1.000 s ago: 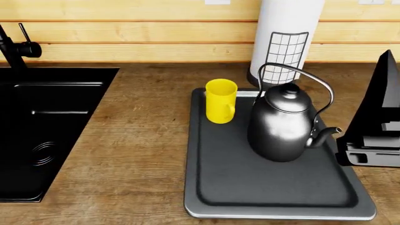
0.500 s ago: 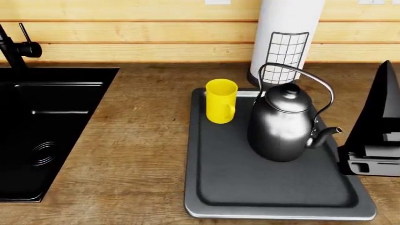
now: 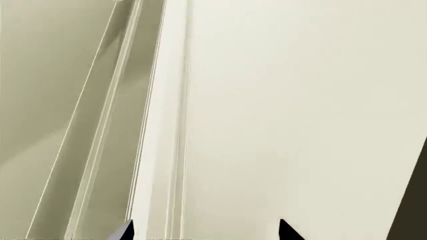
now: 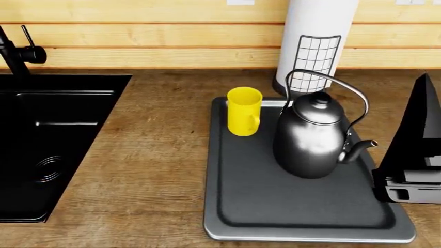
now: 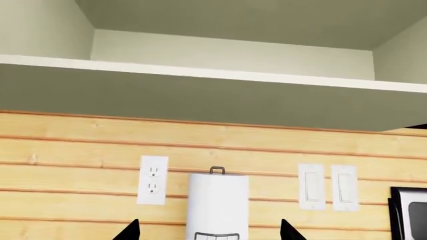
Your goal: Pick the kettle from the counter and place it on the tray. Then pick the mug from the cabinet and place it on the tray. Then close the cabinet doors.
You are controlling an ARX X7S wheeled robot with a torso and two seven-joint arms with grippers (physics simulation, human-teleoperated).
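Observation:
The black kettle (image 4: 311, 139) stands upright on the dark grey tray (image 4: 303, 233) on the wooden counter (image 4: 158, 170). The yellow mug (image 4: 244, 111) stands upright at the tray's far left corner, apart from the kettle. My right arm (image 4: 413, 155) shows as a dark shape at the tray's right edge, beside the kettle's spout. My right gripper (image 5: 210, 234) is open and empty, facing the wall below the cream cabinet (image 5: 200, 95), whose shelf space shows with no door across it. My left gripper (image 3: 207, 235) is open and empty, close against a cream-white cabinet door (image 3: 300, 110).
A white paper roll in a wire-grid holder (image 4: 315, 46) stands just behind the tray; it also shows in the right wrist view (image 5: 217, 205). A black sink (image 4: 48, 144) with a black faucet (image 4: 15, 51) lies at the left. A wall outlet (image 5: 152, 186) and switches (image 5: 327, 186) sit on the wooden backsplash.
My right arm's dark shape has slid a little lower and toward the right edge of the head view. Kettle, mug and tray have not moved.

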